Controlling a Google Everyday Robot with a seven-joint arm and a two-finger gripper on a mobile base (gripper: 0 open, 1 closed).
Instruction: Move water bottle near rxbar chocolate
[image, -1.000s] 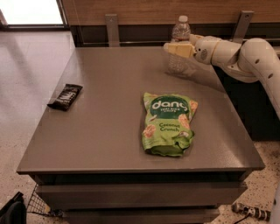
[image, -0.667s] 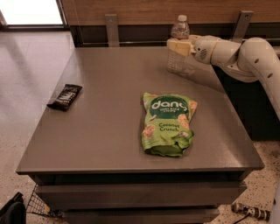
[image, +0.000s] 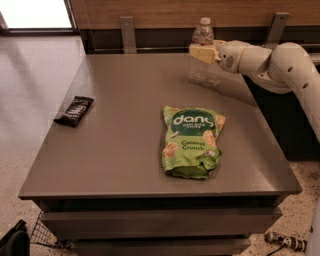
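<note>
The water bottle (image: 201, 66) is clear, ribbed and white-capped. It stands upright at the far right of the grey table (image: 120, 150). My gripper (image: 201, 53) reaches in from the right on a white arm and is shut on the bottle's middle. The rxbar chocolate (image: 74, 110), a small flat black wrapper, lies near the table's left edge, far from the bottle.
A large green "dang" chips bag (image: 191, 141) lies in the middle right of the table, between the bottle and the front edge. A wooden wall with metal brackets (image: 128, 34) runs behind the table. Tiled floor lies to the left.
The gripper and the bottle have shifted slightly left and toward the far edge; the bar and the bag have not moved.
</note>
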